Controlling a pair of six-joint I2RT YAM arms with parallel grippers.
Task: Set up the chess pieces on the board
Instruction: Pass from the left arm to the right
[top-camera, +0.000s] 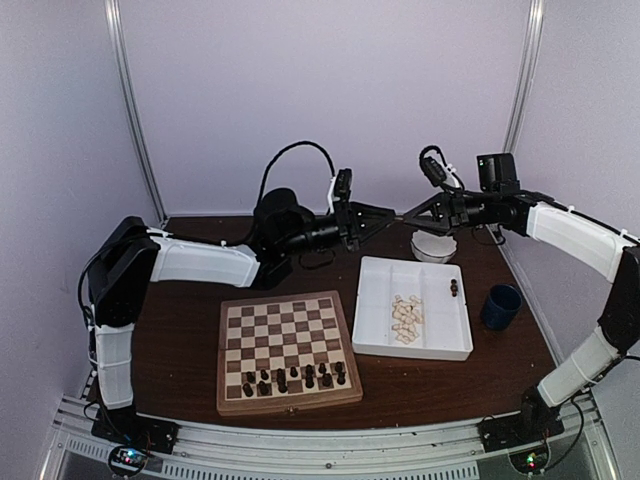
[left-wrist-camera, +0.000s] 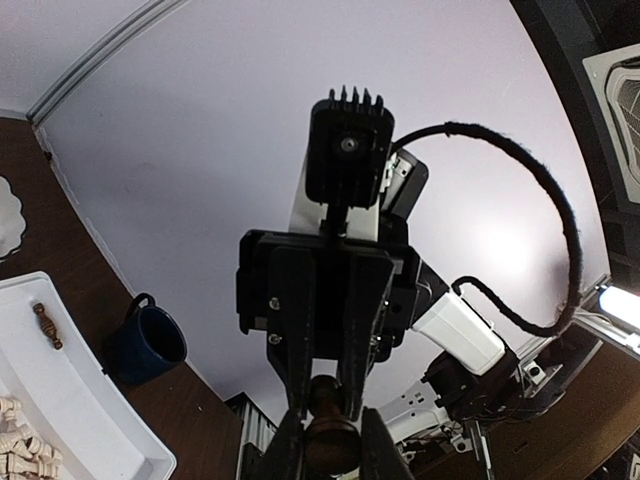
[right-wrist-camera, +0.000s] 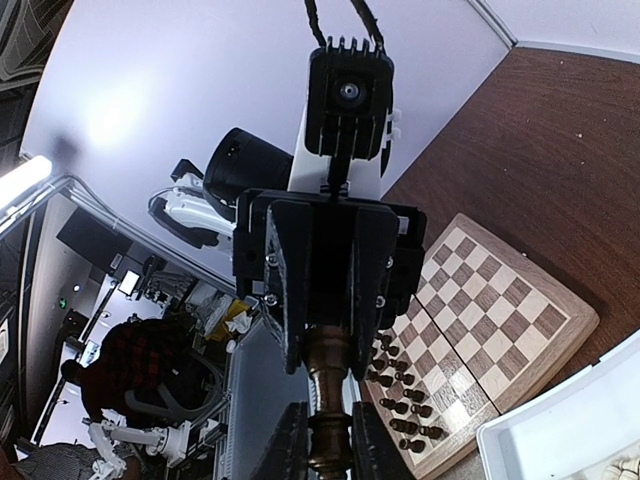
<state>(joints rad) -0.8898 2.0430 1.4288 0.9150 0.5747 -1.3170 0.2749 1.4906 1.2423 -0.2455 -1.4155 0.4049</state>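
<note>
Above the table's far edge the two arms met tip to tip. The left gripper (top-camera: 383, 214) and the right gripper (top-camera: 414, 214) each appeared clamped on the same dark chess piece (left-wrist-camera: 330, 418), held in mid-air between them. It hung at about one o'clock from the board (top-camera: 285, 325). More dark pieces (top-camera: 295, 378) stood in the board's six o'clock rows. Cream pieces (top-camera: 406, 317) lay in the white tray (top-camera: 440, 342) at the board's three o'clock.

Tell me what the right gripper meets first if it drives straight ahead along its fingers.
The right gripper meets at once the dark brown turned chess piece between its fingertips; directly behind, the left gripper faces it tip to tip, gripping the same piece.
</note>
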